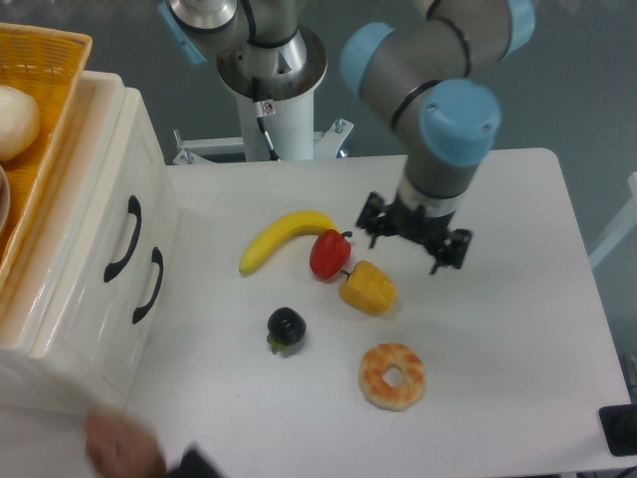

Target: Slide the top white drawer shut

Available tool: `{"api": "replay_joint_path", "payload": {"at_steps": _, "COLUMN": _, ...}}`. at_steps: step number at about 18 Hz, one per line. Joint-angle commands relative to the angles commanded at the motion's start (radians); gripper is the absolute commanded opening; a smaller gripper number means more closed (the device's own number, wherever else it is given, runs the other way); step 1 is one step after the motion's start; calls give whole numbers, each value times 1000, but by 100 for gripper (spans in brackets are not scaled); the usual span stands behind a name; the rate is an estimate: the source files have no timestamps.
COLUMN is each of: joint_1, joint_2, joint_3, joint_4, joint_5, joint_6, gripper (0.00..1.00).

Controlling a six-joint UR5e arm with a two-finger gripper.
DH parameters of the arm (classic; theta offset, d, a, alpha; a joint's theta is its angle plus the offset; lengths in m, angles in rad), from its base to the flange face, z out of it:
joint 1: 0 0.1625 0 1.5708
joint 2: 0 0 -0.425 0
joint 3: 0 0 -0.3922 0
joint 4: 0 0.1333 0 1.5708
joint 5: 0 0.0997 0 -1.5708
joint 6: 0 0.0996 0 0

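The white cabinet (85, 329) stands at the left edge of the table. Its top white drawer (100, 189) carries a curved black handle (120, 239), and its front sits flush with the lower drawer front (139, 329), which has its own black handle (149, 286). My gripper (415, 235) hangs over the right half of the table, far from the cabinet and just right of the fruit. The wrist above it leaves the fingertips in view; both black fingers show, open.
A banana (284, 237), red pepper (329, 254), yellow pepper (368, 287), dark berry (286, 327) and doughnut (392, 375) lie mid-table. A yellow wicker basket (45, 80) sits on the cabinet. A person's hand (124, 446) shows at the bottom left.
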Motion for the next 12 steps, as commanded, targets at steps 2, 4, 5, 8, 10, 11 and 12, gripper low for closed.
{"api": "replay_joint_path", "payload": {"at_steps": 2, "joint_1": 34, "joint_2": 20, "joint_3": -12, "joint_4": -5, "joint_5": 0, "joint_6": 69, "gripper": 100}}
{"api": "replay_joint_path", "payload": {"at_steps": 4, "joint_1": 69, "joint_2": 35, "joint_3": -34, "joint_4": -6, "joint_5": 0, "joint_6": 149, "gripper": 100}}
{"api": "replay_joint_path", "payload": {"at_steps": 5, "joint_1": 87, "joint_2": 43, "joint_3": -44, "joint_4": -5, "joint_5": 2, "joint_6": 189, "gripper": 100}}
{"api": "replay_joint_path", "payload": {"at_steps": 8, "joint_1": 130, "joint_2": 63, "joint_3": -61, "joint_4": -9, "joint_5": 5, "joint_6": 269, "gripper": 100}}
{"api": "replay_joint_path", "payload": {"at_steps": 10, "joint_1": 150, "joint_2": 72, "joint_3": -75, "joint_4": -8, "joint_5": 6, "joint_6": 295, "gripper": 100}}
{"api": "replay_joint_path", "payload": {"at_steps": 11, "joint_1": 154, "joint_2": 74, "joint_3": -75, "joint_4": -8, "joint_5": 6, "joint_6": 301, "gripper": 100}}
{"api": "replay_joint_path", "payload": {"at_steps": 12, "joint_1": 155, "joint_2": 75, "joint_3": -75, "joint_4": -8, "joint_5": 6, "joint_6": 301, "gripper": 100}}
